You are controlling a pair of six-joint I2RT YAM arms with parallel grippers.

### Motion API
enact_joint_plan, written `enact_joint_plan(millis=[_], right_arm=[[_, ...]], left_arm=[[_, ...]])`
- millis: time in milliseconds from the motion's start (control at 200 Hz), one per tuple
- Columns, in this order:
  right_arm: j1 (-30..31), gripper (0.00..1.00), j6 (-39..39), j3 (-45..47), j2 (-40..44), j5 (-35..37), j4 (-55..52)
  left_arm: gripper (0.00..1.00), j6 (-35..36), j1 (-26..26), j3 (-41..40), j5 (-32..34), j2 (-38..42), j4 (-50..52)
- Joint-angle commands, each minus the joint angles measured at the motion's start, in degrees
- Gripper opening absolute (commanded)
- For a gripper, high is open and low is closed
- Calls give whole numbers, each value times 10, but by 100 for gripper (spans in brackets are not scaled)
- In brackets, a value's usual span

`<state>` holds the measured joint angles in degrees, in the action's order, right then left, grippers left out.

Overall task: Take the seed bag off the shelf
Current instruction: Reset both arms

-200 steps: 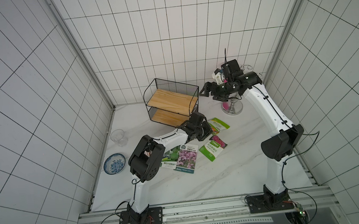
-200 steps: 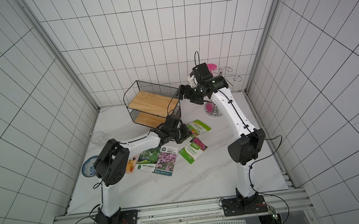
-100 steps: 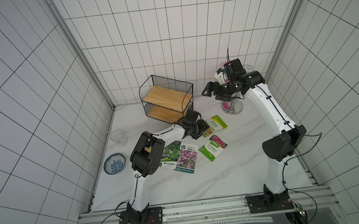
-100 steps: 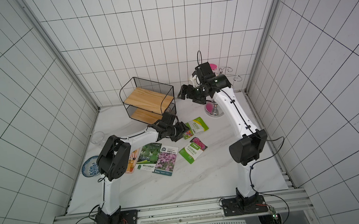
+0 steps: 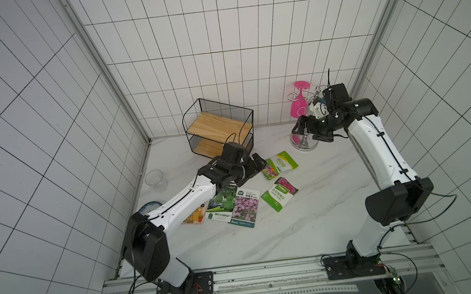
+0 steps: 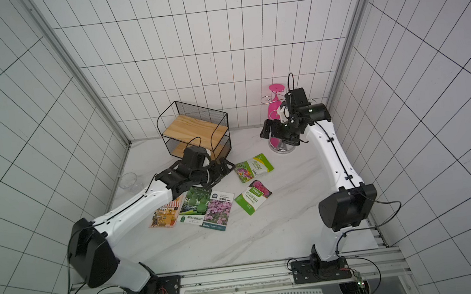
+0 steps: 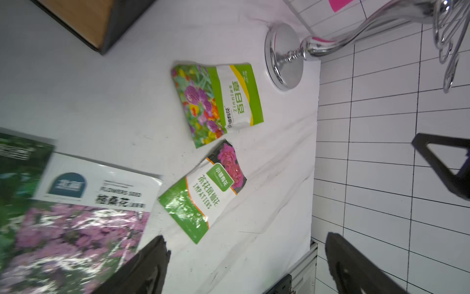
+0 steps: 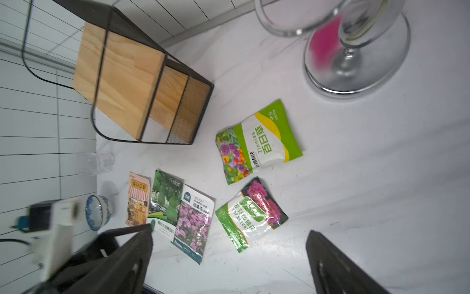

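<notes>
Left wrist view shows the left claw (image 7: 246,250) spread wide, empty — the seed bag (image 7: 221,101) lies on the counter (image 7: 101,89) just in front of the shelf (image 5: 216,125), whose boards look bare. Removal looks done; next, back away. Other packets (image 5: 245,205) lie nearer; beside the shelf, the right claw (image 8: 230,233) gapes empty near the cup stand (image 5: 305,144).

L claw (image 5: 256,166): was shut, now open by seed bag (image 5: 280,165).

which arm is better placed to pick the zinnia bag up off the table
Left: the left gripper, open, sits right beside the zinnia bag; the right gripper hangs higher up by the silver cup stand.
</notes>
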<state>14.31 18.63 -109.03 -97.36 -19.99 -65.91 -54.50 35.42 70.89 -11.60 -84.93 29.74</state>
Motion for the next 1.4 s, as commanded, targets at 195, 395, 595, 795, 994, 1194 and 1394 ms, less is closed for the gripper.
enact_joint_plan(millis=[195,395,595,795,994,1194,1394], right_arm=[[-63,99,-41,265,95,70,75],[-121,99,-70,362,89,92,195],[-136,99,-101,409,47,178,323],[-152,99,-107,486,33,201,489],[-170,99,-149,574,9,119,705],[-204,99,-147,575,-21,94,748],[-210,99,-150,607,4,77,786]], left_arm=[[98,192,-258,-146,109,209,34],[98,272,-378,-269,178,228,-135],[98,355,-408,-378,256,180,-372],[99,356,-453,-391,216,55,-509],[98,385,-462,-383,132,-14,-580],[98,407,-457,-485,97,24,-736],[97,472,-399,-501,129,-87,-909]])
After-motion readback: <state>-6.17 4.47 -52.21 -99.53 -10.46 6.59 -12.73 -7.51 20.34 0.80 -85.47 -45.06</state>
